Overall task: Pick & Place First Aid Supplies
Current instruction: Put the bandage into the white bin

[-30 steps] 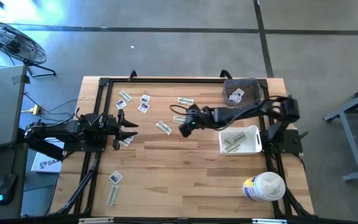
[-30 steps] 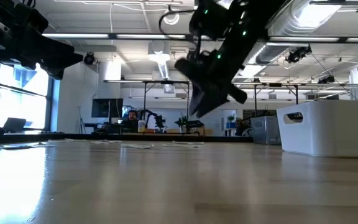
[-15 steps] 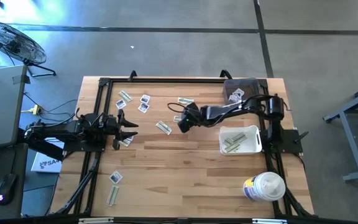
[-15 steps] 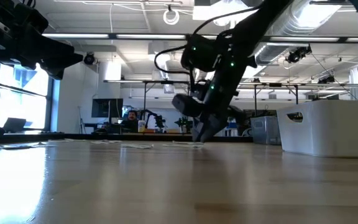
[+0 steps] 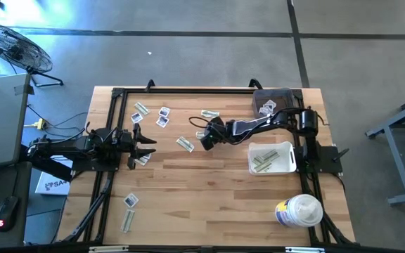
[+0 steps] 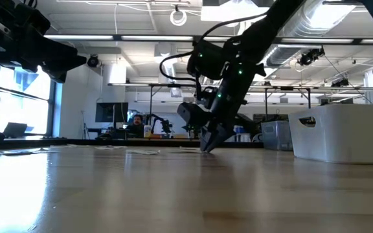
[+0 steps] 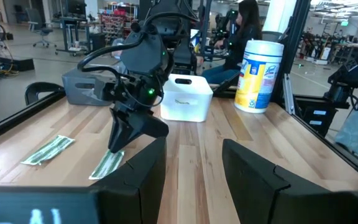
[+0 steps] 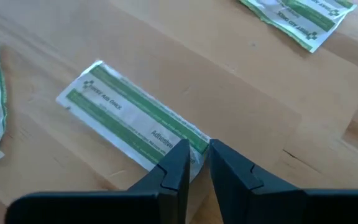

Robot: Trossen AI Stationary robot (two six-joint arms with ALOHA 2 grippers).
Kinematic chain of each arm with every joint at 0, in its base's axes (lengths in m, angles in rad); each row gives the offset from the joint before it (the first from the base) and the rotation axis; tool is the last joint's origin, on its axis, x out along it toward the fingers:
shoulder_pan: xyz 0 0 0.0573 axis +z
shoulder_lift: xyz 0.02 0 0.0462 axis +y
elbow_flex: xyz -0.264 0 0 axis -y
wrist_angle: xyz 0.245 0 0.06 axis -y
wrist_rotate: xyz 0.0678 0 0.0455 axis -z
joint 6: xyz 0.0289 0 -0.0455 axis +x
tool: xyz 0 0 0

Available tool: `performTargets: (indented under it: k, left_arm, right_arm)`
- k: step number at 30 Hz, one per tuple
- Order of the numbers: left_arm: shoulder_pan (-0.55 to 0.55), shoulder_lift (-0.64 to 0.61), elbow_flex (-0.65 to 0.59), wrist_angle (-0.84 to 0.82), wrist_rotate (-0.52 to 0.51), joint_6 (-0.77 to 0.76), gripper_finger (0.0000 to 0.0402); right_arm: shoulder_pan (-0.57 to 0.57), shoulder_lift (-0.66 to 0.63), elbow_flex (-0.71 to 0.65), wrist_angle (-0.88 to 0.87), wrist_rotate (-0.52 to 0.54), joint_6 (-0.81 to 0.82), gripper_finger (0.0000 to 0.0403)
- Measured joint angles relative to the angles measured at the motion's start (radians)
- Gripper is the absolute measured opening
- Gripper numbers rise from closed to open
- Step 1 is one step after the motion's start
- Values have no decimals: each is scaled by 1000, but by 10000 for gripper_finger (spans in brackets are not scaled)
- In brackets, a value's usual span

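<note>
My right gripper [image 5: 204, 143] is down at the table's middle, closing on one narrow green-and-white strip wrapper [image 8: 129, 118], which lies flat on the wood [image 7: 107, 165] [image 5: 184, 144]. In the low view its fingertips [image 6: 206, 147] reach the tabletop. Other strip wrappers lie near it [image 8: 297, 18] [image 7: 48, 149]. More packets and square sachets lie scattered toward the left [image 5: 140, 109] [image 5: 162, 116] [image 5: 131, 200]. My left gripper [image 5: 143, 147] [image 7: 194, 174] is open and waits above the left side, touching nothing. My right gripper has the strip wrapper's end nearest the arm [image 8: 194, 148] between its two fingertips [image 8: 179, 158]. The fingers come slanting down from the table's right side, roughly along the strip. The rest of the strip lies flat on the table.
A white bin [image 5: 287, 166] holding strips sits on the right, a dark tray [image 5: 281, 94] with sachets behind it, and a large white tub [image 5: 299, 211] at the near right. A black frame [image 5: 111, 119] runs round the table. Bare wood lies across the near middle.
My right gripper has come down from well above the table until its fingertips reach the wood at the strip wrapper, shifting slightly toward the table's left. The arm's elbow has drawn in. The strip has stayed flat.
</note>
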Motion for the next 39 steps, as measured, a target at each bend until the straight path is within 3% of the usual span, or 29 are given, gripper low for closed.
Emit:
performTargets:
  k: [10, 16, 25, 34, 39]
  left_arm:
    - [0, 0, 0, 0, 0, 0, 156]
    - [0, 0, 0, 0, 0, 0, 156]
    - [0, 0, 0, 0, 0, 0, 156]
    - [0, 0, 0, 0, 0, 0, 156]
    - [0, 0, 0, 0, 0, 0, 156]
  right_arm:
    - [0, -11, -3, -8, 19, -21, 2]
    - [2, -142, -5, -155, -60, -87, 4]
    - [51, -475, -3, -630, -229, -125, 2]
    - [173, -813, -3, -1080, -229, 65, 1]
    - [231, -892, -4, -1213, -187, 213, 1]
